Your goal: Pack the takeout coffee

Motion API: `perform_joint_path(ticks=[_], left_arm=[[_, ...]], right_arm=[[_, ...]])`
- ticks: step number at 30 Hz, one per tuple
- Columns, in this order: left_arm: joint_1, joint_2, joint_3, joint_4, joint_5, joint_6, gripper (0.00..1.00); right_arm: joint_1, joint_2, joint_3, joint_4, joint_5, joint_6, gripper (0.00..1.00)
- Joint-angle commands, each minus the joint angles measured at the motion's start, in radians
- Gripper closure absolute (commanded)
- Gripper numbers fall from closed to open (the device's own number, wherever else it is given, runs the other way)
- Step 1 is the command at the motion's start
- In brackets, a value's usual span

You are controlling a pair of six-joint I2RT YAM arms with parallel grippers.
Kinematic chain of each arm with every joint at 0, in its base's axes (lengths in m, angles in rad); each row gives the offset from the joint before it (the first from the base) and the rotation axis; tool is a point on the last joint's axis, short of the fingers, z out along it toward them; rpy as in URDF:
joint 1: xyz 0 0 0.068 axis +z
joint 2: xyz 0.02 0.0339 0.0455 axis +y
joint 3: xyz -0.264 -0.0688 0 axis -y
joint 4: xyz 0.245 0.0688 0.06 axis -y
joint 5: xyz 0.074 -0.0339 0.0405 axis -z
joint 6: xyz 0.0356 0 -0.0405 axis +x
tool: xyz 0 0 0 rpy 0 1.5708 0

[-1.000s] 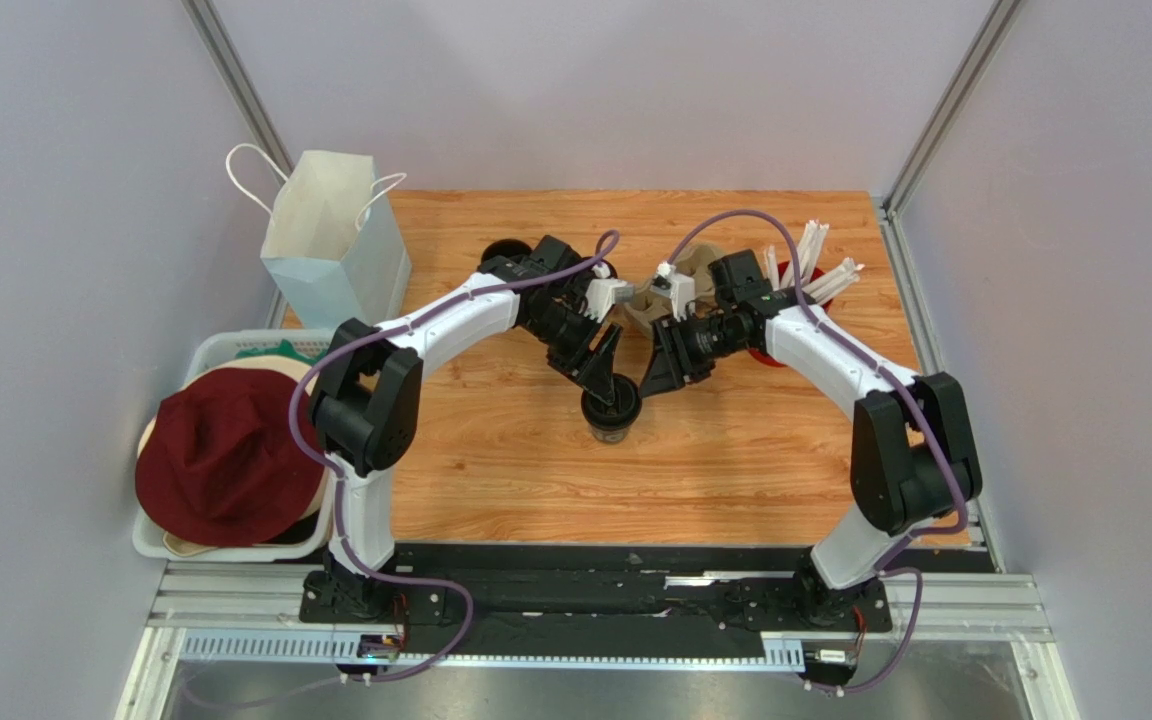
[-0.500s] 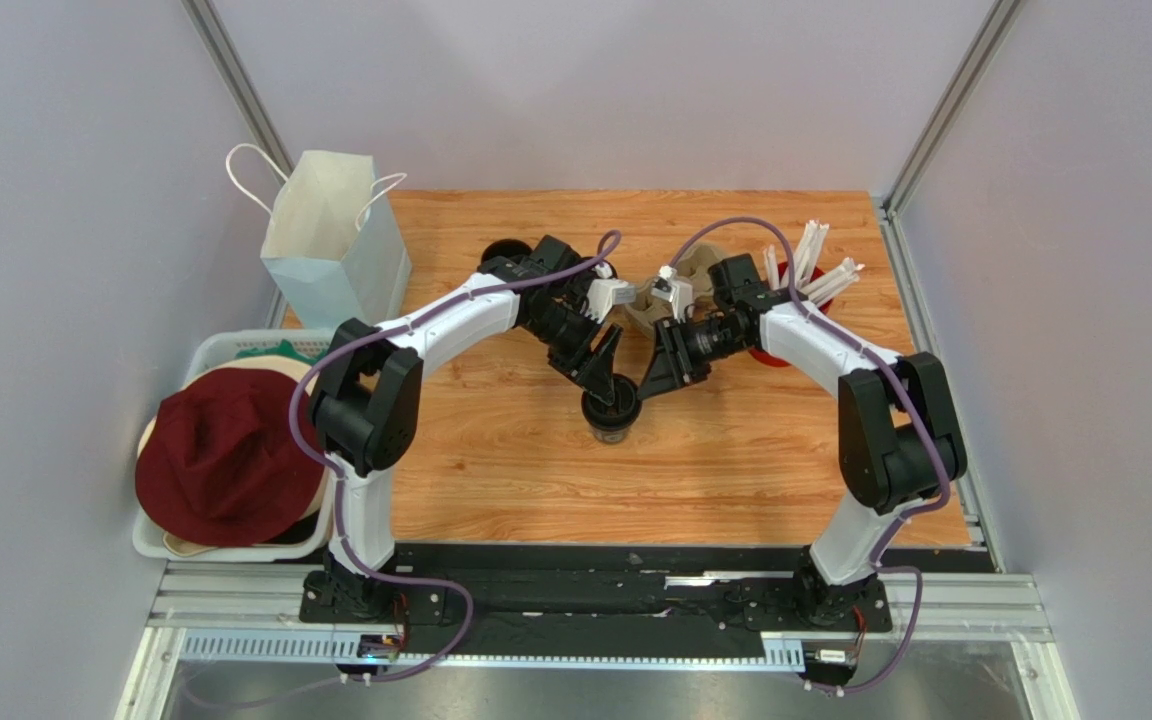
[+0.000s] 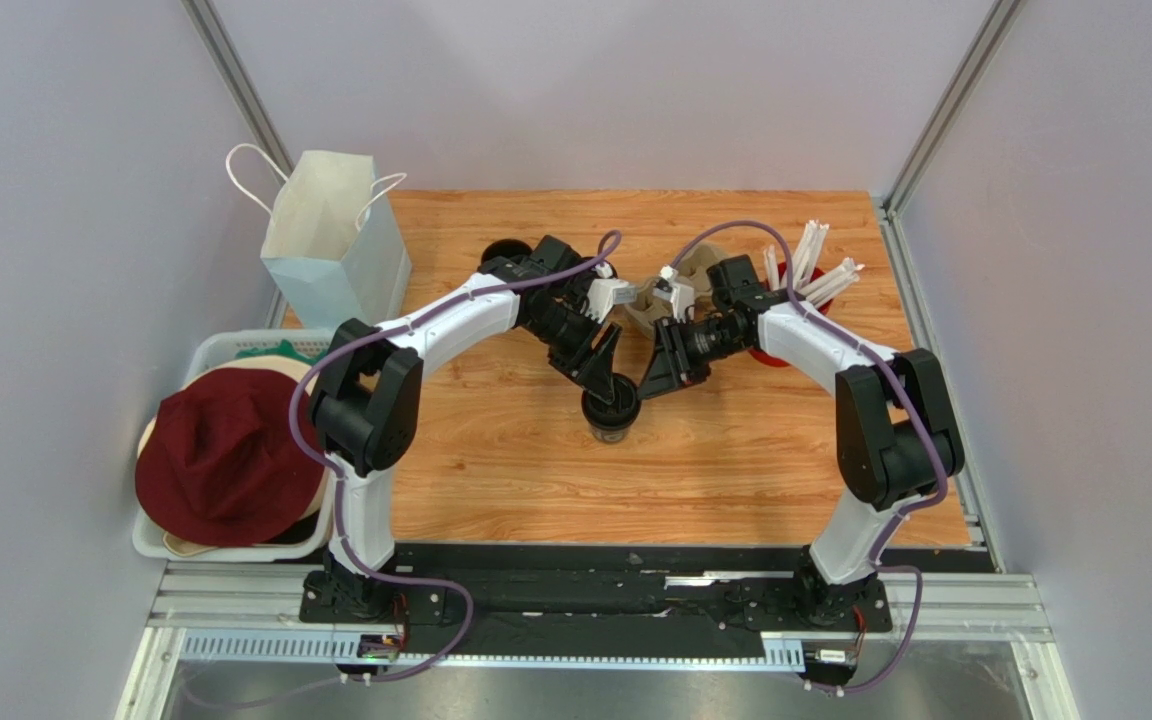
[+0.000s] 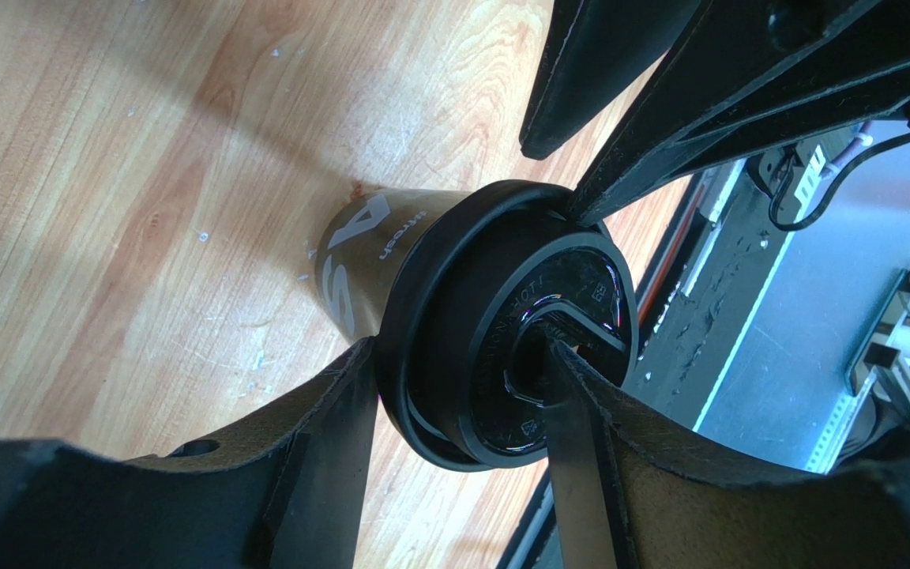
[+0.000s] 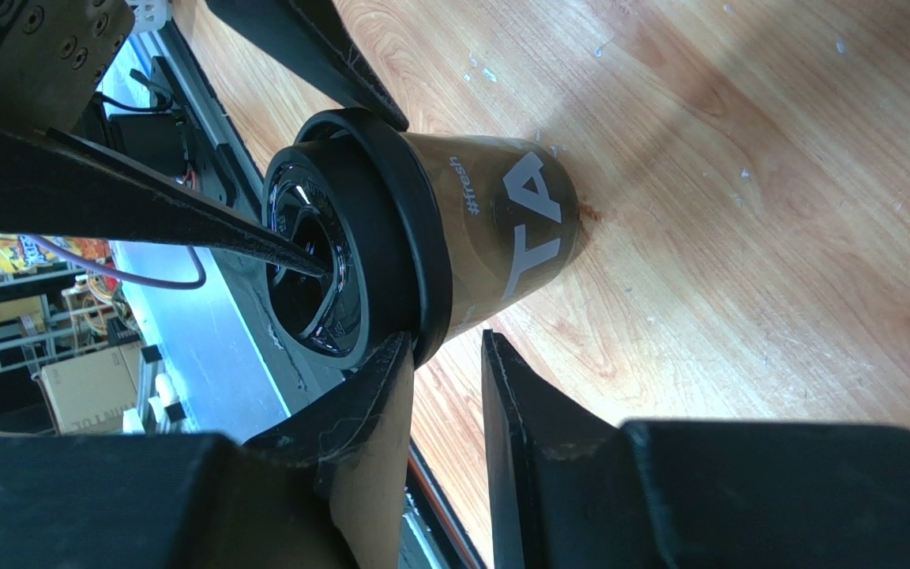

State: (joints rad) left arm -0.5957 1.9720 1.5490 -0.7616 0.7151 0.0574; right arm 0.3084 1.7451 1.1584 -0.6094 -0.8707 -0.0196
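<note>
Centre of the wooden counter [image 3: 778, 450]: small dark paper cup [image 3: 611, 413] upright, round black plastic lid [image 4: 460, 296] seated on it. Left claw [image 4: 450, 344] looks clamped on the lid, one finger outside the rim, the other in the top recess. Right claw [image 5: 446, 341] narrowly parted, nothing between, one finger against the rim.

Risk: lifted by the lid alone, the lid may pop off; a sideways shove tips the cup.

Top view alone shows the white paper bag [image 3: 330, 225], well apart at far left. Only the wrist views show these contacts.
</note>
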Motion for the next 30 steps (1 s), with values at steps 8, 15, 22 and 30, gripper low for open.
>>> perform_joint_path(ticks=[8,15,22,30], left_arm=[[-0.007,0.061,-0.069,0.016,-0.164,0.096,0.44],[-0.007,0.057,-0.073,0.021,-0.169,0.096,0.44],[-0.007,0.059,-0.072,0.025,-0.175,0.091,0.44],[-0.007,0.07,-0.064,0.024,-0.178,0.088,0.45]], right_arm=[[0.011,-0.021,0.046,0.05,0.182,-0.005,0.69],[0.001,-0.006,0.132,0.046,0.108,0.038,0.69],[0.008,0.03,0.132,0.065,0.09,0.052,0.69],[0.032,0.03,0.103,0.054,0.09,0.03,0.69]])
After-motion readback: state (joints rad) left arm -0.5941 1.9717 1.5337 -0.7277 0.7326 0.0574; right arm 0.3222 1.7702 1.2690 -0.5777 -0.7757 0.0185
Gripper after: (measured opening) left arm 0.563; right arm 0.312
